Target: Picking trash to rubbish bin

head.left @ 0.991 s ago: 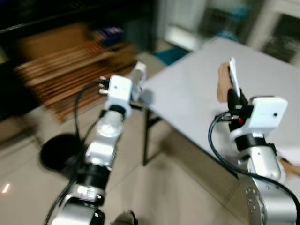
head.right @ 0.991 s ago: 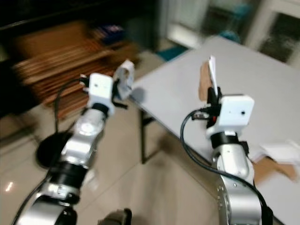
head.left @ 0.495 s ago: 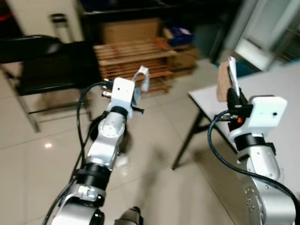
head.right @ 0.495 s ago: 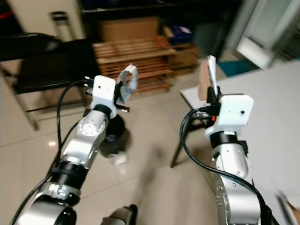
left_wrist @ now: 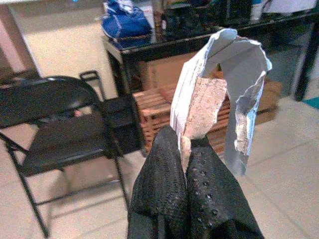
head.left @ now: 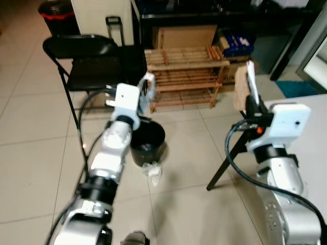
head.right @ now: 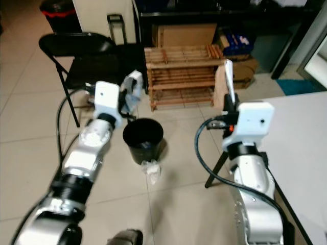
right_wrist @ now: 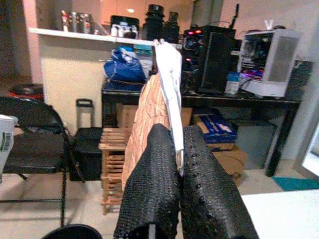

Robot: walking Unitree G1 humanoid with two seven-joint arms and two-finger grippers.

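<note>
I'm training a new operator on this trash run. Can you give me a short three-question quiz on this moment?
1. True or false: the left gripper is shut on a torn paper scrap.
2. What lies on the floor beside the black bin? A) a crumpled wrapper B) a shoe C) a bottle
3. Fill in: the right gripper is pinching a piece of ____ and white paper.

Key:
1. True
2. A, the crumpled wrapper
3. Brown; it holds the brown and white paper upright, near the white table.
</note>
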